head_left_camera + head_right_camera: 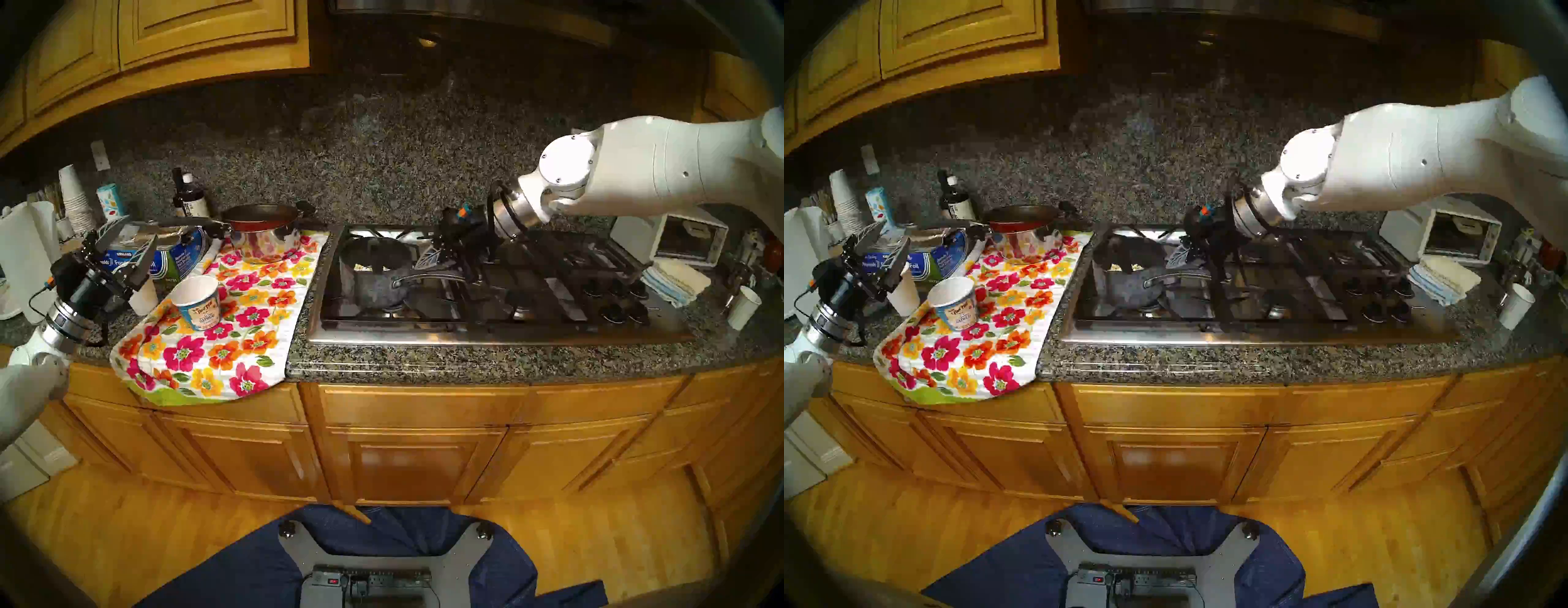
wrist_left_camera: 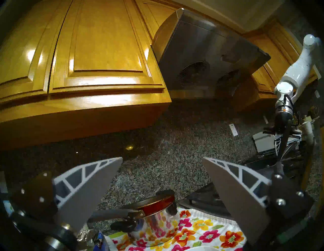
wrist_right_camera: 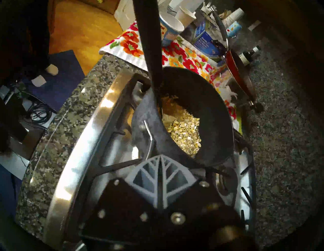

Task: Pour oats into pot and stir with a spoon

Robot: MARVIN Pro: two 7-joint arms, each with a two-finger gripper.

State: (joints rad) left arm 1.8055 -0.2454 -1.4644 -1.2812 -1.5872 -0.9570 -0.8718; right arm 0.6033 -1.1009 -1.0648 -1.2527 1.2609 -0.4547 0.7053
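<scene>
Oats lie in the pot.
Right gripper above pot, clamped on spoon; left gripper apart, empty.

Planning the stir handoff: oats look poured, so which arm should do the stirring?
Right. Its gripper is shut on the spoon, whose end reaches into the pot holding the oats. The left gripper hangs open and empty by the oatmeal cup, away from the stove.
</scene>
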